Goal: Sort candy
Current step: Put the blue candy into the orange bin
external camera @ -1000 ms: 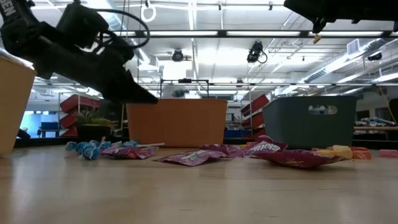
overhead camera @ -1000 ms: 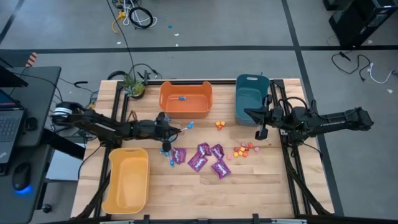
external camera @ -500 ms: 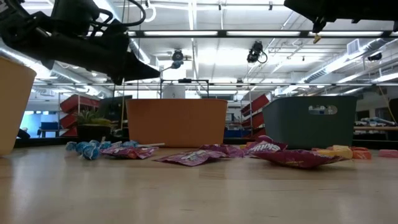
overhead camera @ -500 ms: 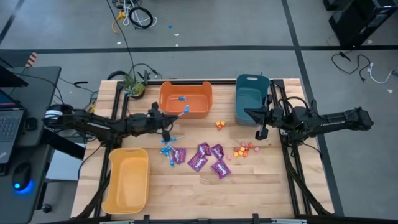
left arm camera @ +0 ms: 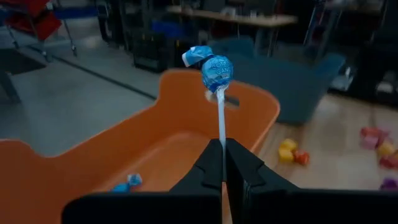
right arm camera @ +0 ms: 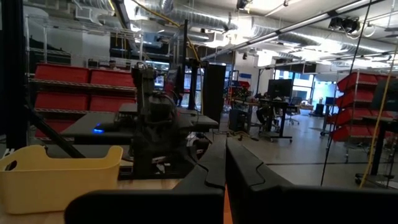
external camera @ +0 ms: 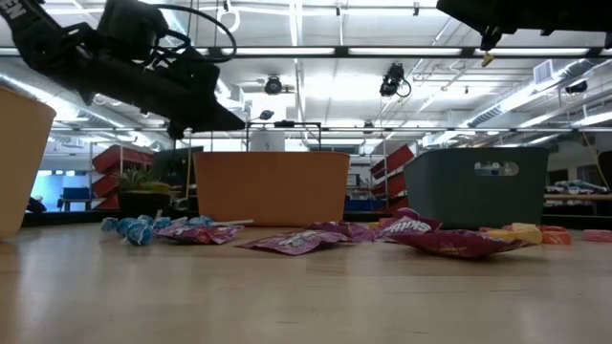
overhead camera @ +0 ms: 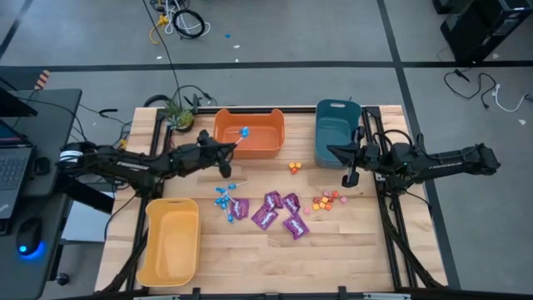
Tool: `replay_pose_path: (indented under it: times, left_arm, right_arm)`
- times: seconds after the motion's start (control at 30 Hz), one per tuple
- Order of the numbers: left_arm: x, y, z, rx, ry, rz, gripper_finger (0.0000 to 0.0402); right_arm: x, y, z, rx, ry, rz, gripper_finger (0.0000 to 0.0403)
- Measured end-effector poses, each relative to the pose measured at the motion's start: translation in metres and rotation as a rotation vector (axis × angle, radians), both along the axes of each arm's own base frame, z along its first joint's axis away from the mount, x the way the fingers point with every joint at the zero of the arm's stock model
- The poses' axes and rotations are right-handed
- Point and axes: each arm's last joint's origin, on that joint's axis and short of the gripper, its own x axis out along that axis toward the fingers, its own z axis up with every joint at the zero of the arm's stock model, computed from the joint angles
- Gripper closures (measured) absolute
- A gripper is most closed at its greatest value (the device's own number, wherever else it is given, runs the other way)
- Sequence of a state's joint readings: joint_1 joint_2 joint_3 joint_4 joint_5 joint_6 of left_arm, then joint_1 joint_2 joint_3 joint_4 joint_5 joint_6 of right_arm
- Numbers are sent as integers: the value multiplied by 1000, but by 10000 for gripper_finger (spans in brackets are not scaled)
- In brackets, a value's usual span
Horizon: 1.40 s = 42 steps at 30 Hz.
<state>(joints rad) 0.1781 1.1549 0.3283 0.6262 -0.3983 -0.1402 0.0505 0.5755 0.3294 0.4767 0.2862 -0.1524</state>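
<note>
While gripping 1 blue lollipop [left arm camera: 216, 70] by its thin stick, the left gripper [overhead camera: 226, 156] is hovering at the near rim of the orange bin [overhead camera: 268, 148], fingers pinched tight, the stick's long axis pointing forward over the bin's hollow. Judging by this, a release needs only a slight advance. Inside, 1 more lollipop [left arm camera: 127, 182] is lying. Farther off, by the teal bin [overhead camera: 333, 133], the right gripper [overhead camera: 350, 178] is waiting, nearly closed and empty. Purple packets [overhead camera: 279, 212] and small pieces [overhead camera: 326, 200] are lying on the table [overhead camera: 333, 250].
</note>
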Motion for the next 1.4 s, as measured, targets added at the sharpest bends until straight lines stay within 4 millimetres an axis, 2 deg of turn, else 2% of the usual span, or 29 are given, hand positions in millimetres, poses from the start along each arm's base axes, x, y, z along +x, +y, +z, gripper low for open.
replay_pose_path:
  times: [0.23,0.37,0.87,1.13,1.4]
  left_arm:
    - [10,8,12,-29,201,-25,401]
    - [12,13,18,-29,254,-18,401]
    - [7,36,43,-132,496,33,401]
    - [0,48,52,-227,532,-12,401]
    - [-5,55,50,-262,551,15,401]
  right_arm:
    - [0,0,0,0,1,0,403]
    - [0,0,0,0,2,0,402]
    - [0,0,0,0,2,0,403]
    - [0,0,0,0,3,0,402]
    - [0,0,0,0,4,0,402]
